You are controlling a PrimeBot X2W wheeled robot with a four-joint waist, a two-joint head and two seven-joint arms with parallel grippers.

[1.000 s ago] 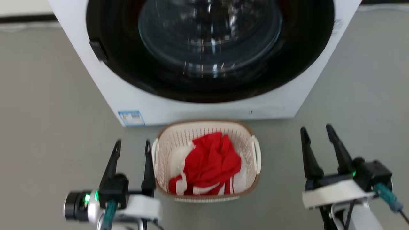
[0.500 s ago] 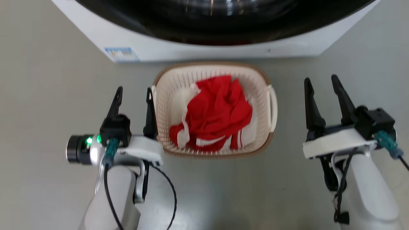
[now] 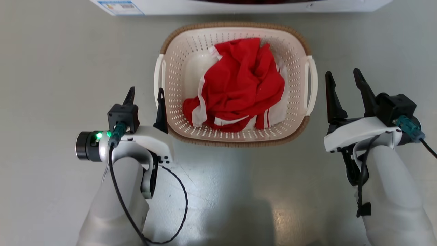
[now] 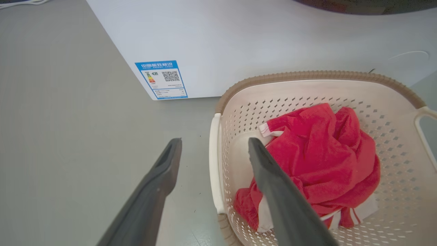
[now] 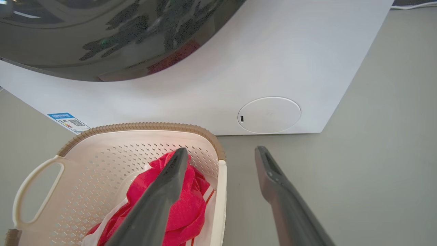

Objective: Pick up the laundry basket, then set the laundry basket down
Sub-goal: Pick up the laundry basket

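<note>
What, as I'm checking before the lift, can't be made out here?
- Washer: head view, cut off by the top edge.
- Laundry basket floor: mostly under red cloth, all views.
- Washer's label: left wrist view, print too small.
- Left gripper touching the basket's handle or not: head view, unclear.

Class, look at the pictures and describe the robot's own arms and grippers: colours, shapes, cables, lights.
Each arm has a smooth pale grey forearm and a white wrist bracket. The left gripper and right gripper each carry two long, dark, tapering fingers. Teal plugs feed thin black cables. The left wrist has green lights beside a black cylinder.
</note>
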